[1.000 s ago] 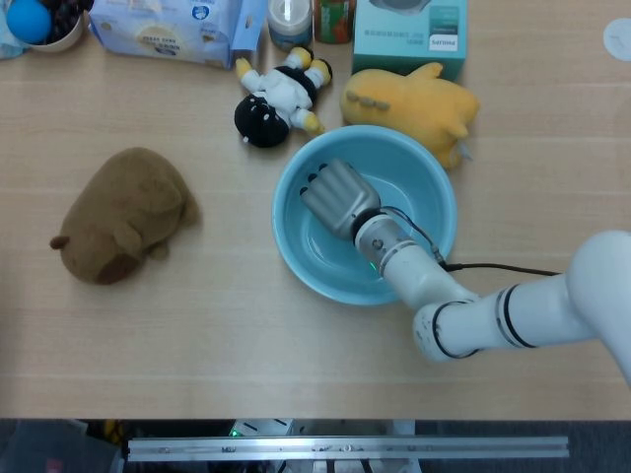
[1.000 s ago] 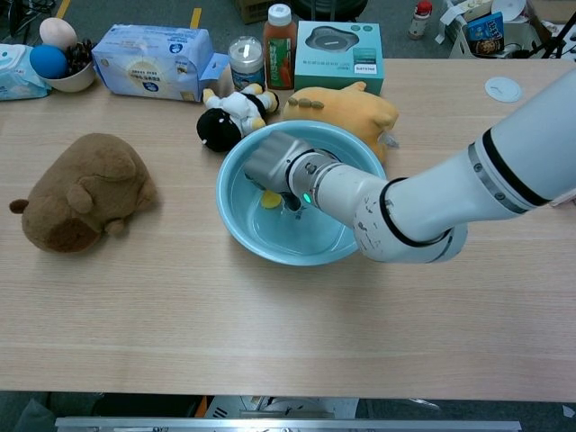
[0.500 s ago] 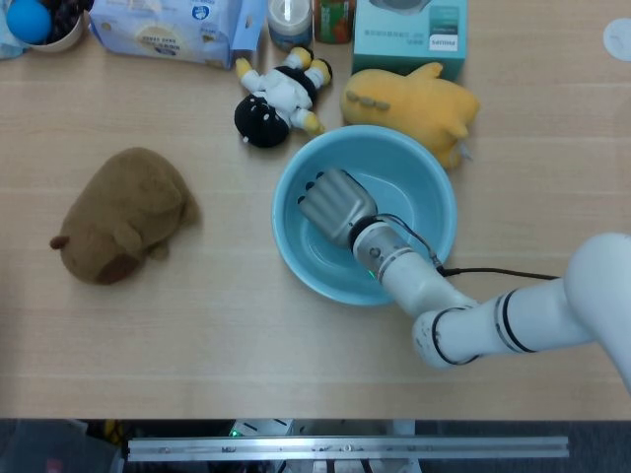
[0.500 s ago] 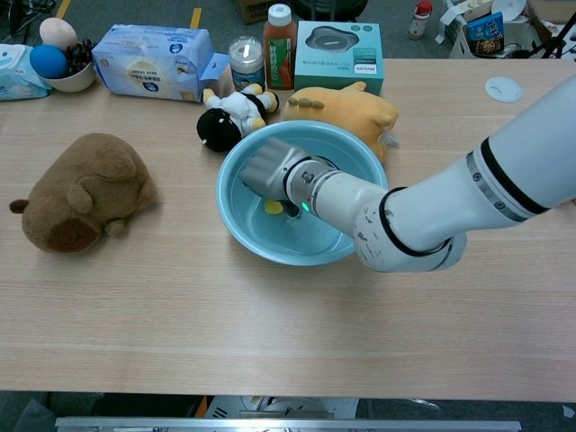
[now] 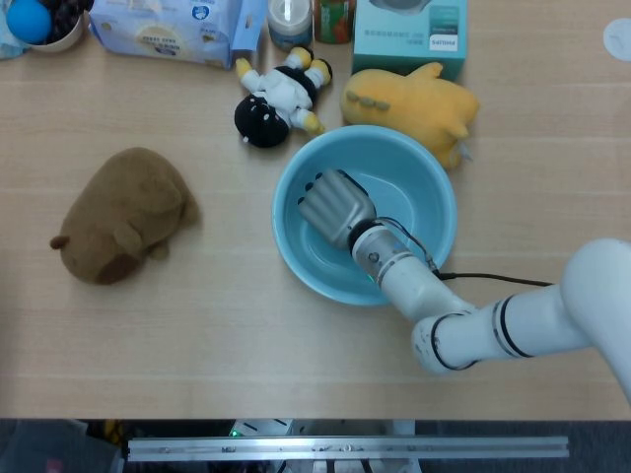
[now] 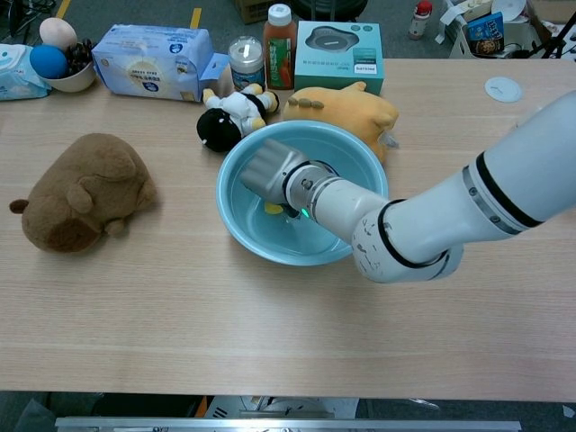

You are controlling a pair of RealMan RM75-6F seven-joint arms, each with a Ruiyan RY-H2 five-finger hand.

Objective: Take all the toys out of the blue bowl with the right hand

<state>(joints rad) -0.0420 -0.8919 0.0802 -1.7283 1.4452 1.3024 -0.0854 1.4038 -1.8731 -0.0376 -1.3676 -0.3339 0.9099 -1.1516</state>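
Observation:
The blue bowl [image 5: 435, 189] [image 6: 362, 155] stands mid-table. My right hand [image 5: 335, 207] [image 6: 268, 171] reaches down into its left half, fingers curled downward toward the bottom. A small yellow toy [image 6: 273, 209] peeks out just beneath the fingers in the chest view; the head view hides it under the hand. Whether the fingers grip the toy is hidden. The forearm [image 5: 424, 291] crosses the bowl's near rim. My left hand shows in neither view.
A black-and-white plush [image 5: 276, 99] and a yellow plush [image 5: 414, 103] lie against the bowl's far rim. A brown plush [image 5: 123, 212] rests at the left. Boxes, a jar and a bottle [image 6: 280, 45] line the far edge; a small bowl [image 6: 63, 67] sits far left.
My right hand has barely moved inside the bowl, staying over the small yellow toy. The plush toys outside have not moved.

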